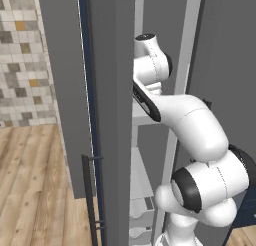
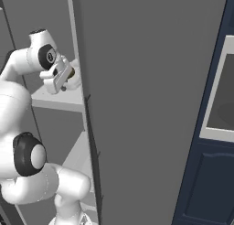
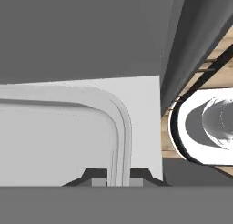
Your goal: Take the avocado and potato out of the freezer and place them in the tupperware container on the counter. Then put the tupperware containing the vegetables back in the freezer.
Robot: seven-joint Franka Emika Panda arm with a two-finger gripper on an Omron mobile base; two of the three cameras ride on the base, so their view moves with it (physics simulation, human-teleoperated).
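In the hand view my gripper (image 3: 119,176) is shut on the rim of the tupperware container (image 3: 120,127), one dark fingertip on each side of its translucent wall. The tray rests on a pale shelf (image 3: 144,109) inside the freezer (image 2: 137,82), and the rounded corner that shows holds nothing. The avocado and the potato are hidden from the hand view. In the right base view the gripper (image 2: 64,84) reaches into the narrow compartment just above the shelf (image 2: 55,100). The left base view has the arm (image 1: 185,120) bent into the freezer opening; the counter is out of view.
The freezer's open grey door (image 1: 110,90) with its long dark handle (image 1: 89,200) stands left of the arm. White drawers (image 1: 140,210) sit low in the compartment. A navy cabinet (image 2: 205,174) is at the right. Wooden floor (image 1: 35,180) lies to the left.
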